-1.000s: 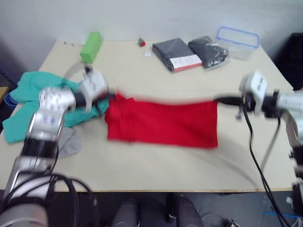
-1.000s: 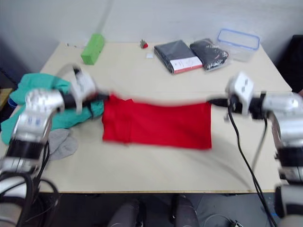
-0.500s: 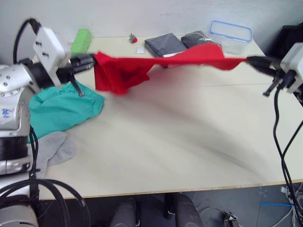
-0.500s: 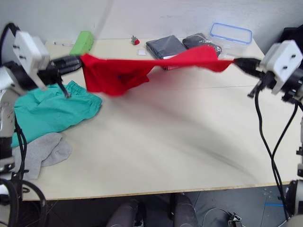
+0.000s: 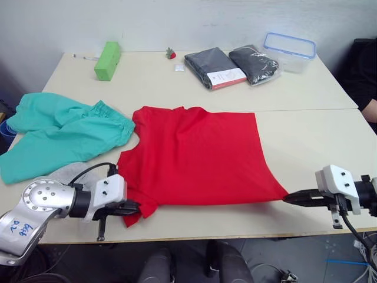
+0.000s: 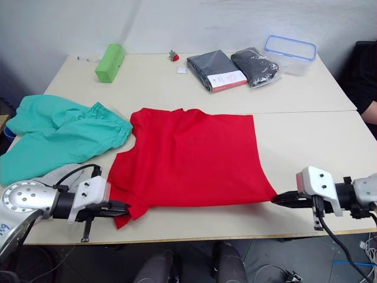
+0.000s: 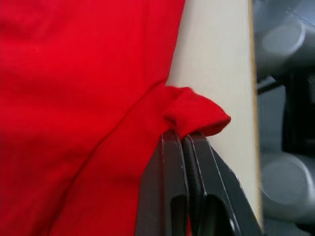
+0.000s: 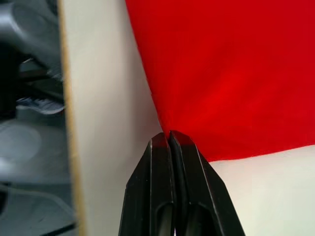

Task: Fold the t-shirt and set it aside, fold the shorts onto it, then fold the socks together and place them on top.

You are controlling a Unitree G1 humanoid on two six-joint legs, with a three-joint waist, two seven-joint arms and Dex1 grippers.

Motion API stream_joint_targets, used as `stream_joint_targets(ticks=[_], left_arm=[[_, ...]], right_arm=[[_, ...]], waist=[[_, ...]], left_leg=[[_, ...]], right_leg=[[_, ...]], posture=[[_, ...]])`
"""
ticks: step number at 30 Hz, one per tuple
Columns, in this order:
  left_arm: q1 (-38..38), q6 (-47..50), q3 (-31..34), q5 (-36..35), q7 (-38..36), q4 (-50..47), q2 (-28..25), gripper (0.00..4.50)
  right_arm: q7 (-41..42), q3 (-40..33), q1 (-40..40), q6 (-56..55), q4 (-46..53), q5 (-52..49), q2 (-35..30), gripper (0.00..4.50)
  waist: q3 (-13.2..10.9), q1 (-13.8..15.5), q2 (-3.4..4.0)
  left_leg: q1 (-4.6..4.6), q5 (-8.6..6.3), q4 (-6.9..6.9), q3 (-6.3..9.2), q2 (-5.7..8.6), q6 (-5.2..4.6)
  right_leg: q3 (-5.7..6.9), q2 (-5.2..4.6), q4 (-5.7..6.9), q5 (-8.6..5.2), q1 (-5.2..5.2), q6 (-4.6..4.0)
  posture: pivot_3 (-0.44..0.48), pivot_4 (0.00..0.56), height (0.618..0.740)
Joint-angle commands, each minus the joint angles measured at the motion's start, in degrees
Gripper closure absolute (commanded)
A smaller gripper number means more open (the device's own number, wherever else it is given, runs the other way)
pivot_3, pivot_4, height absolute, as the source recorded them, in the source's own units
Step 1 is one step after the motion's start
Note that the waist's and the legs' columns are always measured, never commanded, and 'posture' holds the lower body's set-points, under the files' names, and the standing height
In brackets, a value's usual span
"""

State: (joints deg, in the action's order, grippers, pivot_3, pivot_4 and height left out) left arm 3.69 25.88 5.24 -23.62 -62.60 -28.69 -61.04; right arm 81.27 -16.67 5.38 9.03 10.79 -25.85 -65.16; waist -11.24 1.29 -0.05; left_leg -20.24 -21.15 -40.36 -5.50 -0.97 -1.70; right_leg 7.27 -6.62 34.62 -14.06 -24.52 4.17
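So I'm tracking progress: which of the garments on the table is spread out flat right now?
The bright red cotton t-shirt, pinched at both near corners; the teal-green fabric shorts lie rumpled and the grey socks lie half tucked under them.

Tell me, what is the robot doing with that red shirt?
It is getting the t-shirt ready to fold. The shirt lies spread flat on the table. The left gripper pinches one near corner and the right gripper pinches the other, jaws closed on the cloth. The shorts and the socks wait beside it on the robot's left, not yet folded.
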Motion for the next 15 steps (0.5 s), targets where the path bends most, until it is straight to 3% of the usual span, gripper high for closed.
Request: stream_joint_targets(ticks=[1,9,15], left_arm=[[3.39,-0.88,0.85,0.83,-1.51,-2.26,-1.33,4.5],[11.64,-0.46,2.97,-0.5,-5.32,-3.6,-2.68,4.5],[15.85,0.77,9.35,-4.28,-10.24,-3.23,-4.42,4.5]], right_arm=[[3.01,-3.92,2.99,-0.15,0.23,0.42,-2.45,4.46],[8.37,-9.66,12.61,3.65,2.73,-0.31,-3.75,4.46],[7.05,-9.11,12.49,8.16,4.93,-3.06,-3.1,4.46]], waist=[[0.0,0.0,0.01],[0.0,0.1,0.01],[-0.01,0.05,0.03]], left_leg=[[0.01,-0.01,0.02,0.0,0.0,0.01],[0.02,-0.03,0.25,-0.02,-0.06,0.05],[0.06,-0.08,0.25,-0.01,-0.1,0.09]], right_leg=[[-0.01,-0.02,0.0,-0.01,0.0,-0.02],[0.03,0.0,-0.15,-0.05,-0.04,-0.09],[0.03,0.0,-0.13,-0.1,-0.05,-0.17]], posture=[[0.0,0.15,0.74],[0.0,0.15,0.74],[0.0,0.15,0.74]])
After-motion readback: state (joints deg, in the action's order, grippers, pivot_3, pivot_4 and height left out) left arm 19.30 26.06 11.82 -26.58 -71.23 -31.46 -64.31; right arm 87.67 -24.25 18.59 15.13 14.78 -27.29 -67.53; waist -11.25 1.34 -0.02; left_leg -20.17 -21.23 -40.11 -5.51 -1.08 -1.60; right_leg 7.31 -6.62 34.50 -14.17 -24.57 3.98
